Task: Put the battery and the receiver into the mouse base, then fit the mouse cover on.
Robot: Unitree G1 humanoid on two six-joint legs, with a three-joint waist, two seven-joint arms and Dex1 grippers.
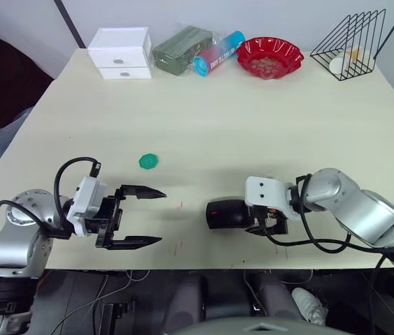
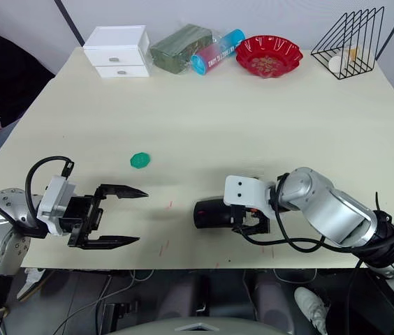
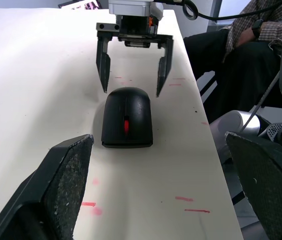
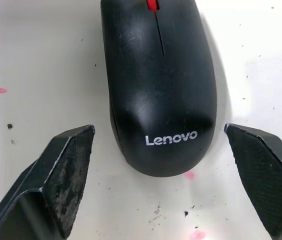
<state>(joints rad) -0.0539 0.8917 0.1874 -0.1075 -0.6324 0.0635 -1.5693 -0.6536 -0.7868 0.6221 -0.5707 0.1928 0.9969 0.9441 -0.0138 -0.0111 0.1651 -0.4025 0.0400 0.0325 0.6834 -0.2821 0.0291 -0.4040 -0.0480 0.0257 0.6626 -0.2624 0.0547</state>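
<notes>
Black mouse cover (image 4: 158, 85), white "Lenovo" lettering across rear hump, red scroll wheel (image 4: 152, 5) at front, seated as top of whole mouse lying flat on table (image 1: 253, 125); mouse base beneath not separately discernible. Located directly ahead of right gripper (image 3: 132, 67), rear end between that gripper's spread fingertips, not touched by either. Right gripper wide apart, gripping nothing. Left gripper (image 1: 148, 218) likewise spread wide, empty, facing mouse front from opposite side, a clear gap of bare tabletop between. Small green disc (image 1: 148, 161) on table beyond left gripper, apart from it. Surface: pale cream tabletop, matte, marked with scattered red pen dashes (image 3: 191, 205) and dark specks near mouse. Far edge of table, well beyond both grippers: white two-drawer box (image 1: 121, 53); dark green wrapped packet (image 1: 180, 49); blue and red tube (image 1: 218, 53) with print too small to read; red scalloped bowl (image 1: 270, 56); black wire rack (image 1: 348, 43) holding pale object. Room: grey-white wall behind table; seated person in plaid sleeve (image 3: 251, 22) and dark trousers beside table edge.
</notes>
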